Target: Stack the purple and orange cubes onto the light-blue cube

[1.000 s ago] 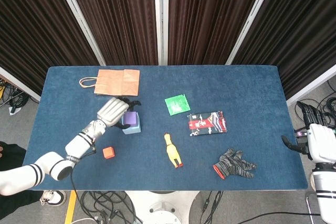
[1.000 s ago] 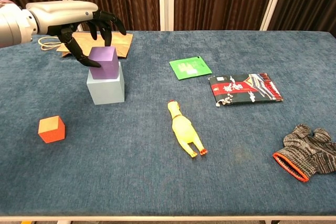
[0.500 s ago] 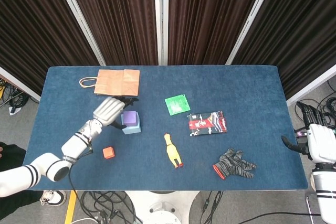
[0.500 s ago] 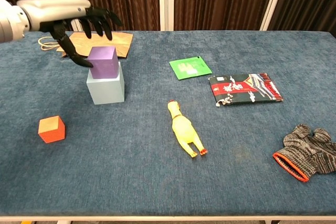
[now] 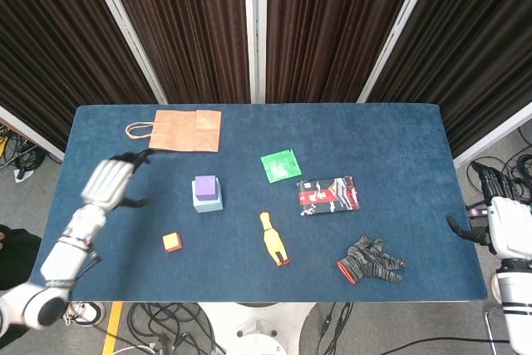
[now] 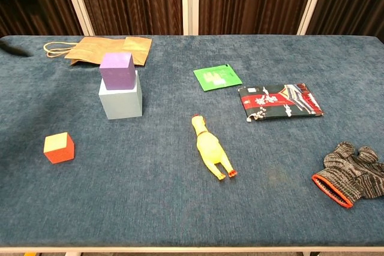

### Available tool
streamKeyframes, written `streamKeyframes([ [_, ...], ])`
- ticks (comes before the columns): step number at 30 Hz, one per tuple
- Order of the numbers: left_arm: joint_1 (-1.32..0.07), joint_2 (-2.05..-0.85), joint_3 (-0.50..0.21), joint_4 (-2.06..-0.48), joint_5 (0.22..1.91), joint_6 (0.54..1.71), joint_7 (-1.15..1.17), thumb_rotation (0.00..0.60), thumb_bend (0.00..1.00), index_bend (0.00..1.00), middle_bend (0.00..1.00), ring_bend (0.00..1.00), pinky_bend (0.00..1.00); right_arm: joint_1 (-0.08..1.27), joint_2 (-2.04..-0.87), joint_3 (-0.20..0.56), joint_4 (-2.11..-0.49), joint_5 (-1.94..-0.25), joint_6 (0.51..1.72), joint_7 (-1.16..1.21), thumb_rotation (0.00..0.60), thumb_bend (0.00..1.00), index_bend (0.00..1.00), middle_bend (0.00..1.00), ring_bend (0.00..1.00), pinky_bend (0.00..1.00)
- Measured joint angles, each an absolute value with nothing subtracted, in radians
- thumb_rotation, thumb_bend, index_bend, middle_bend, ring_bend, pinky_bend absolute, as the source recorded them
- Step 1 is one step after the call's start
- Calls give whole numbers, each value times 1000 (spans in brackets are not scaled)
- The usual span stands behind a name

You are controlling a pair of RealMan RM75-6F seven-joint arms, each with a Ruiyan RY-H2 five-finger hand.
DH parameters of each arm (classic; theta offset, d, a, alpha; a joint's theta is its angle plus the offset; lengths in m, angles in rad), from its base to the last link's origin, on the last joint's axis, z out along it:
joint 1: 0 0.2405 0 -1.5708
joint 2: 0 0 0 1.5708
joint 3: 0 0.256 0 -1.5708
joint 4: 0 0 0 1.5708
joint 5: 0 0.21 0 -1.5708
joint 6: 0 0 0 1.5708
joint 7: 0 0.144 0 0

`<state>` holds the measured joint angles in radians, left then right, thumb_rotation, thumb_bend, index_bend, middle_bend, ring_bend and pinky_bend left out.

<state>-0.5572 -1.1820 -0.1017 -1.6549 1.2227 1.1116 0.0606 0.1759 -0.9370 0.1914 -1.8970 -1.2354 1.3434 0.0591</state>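
The purple cube [image 6: 117,69] sat squarely on the light-blue cube [image 6: 122,101], near the left-centre of the counter [image 5: 399,147], with nothing touching either. The first stacking step was therefore judged complete. The orange cube [image 6: 59,147] lay alone on the counter, nearer the robot and to the left of the stack, well apart from it.

The left robot hand [image 5: 110,180] hovered over the left side of the counter, blurred, its fingers spread and grasping nothing; it stood well apart from the stack and beyond the orange cube. The right robot hand [image 5: 497,205] was off the right edge of the counter, idle and holding nothing; whether its fingers were spread or curled could not be told.

The step in hand was judged to be the turn toward the orange cube. The next move would call for the left robot hand to come down over that cube, grip it on opposite faces, lift it clear of the stack's height, and set it level on the purple cube. The purple cube's top is small, so a careless release could topple the stack.
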Motion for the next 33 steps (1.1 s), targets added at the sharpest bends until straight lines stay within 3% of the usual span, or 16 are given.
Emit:
streamKeyframes([
  [5,-474,-1163,-35,-1708,1280,1201,61,600,91,165,460,316,362,178,-946,187,-1903,-1240,1347,33,600,158,20,70,0,0],
  [11,-402,-1252,5,-1743,1342,1281,111,600,93,155,499,317,356,182,-952,187,-1905,-1235,1345,20,600,158,20,70,0,0],
  [24,-399,-1442,50,-1662,1357,1178,199,600,100,155,486,317,355,185,-948,188,-1899,-1230,1335,35,600,159,20,70,0,0],
  [33,-387,-1491,16,-1599,1298,1169,219,600,114,155,488,317,355,188,-950,188,-1898,-1227,1332,30,600,158,20,70,0,0],
])
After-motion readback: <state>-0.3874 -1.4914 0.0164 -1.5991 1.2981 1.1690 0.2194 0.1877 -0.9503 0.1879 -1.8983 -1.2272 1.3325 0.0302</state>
